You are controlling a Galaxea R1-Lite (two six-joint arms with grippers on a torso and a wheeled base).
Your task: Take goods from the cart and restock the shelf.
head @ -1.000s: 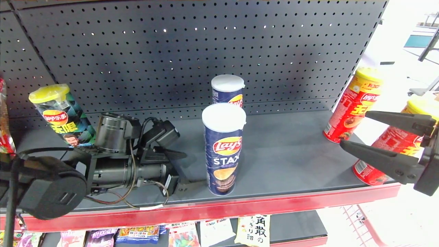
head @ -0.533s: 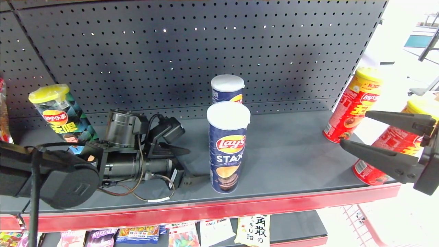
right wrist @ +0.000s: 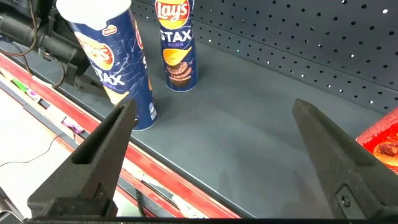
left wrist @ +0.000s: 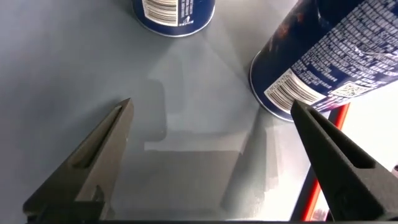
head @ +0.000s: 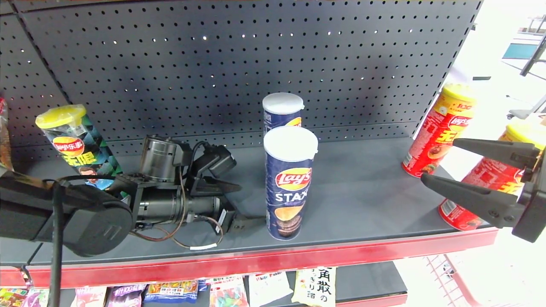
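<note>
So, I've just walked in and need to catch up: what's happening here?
The robot is restocking a shelf. Its left hand is low over the shelf, open, right beside the front blue can near the front edge, not gripping it. The right hand hangs open and empty by the red cans.

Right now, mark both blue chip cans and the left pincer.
front blue chip can [head: 291,192], head view, label middle
back blue chip can [head: 283,102], head view, white lid
left pincer [head: 251,203], head view, between fingertips

A dark grey perforated back panel [head: 213,64] stands behind; right of it, strong light bleaches the room around a teal board [head: 517,51].
</note>
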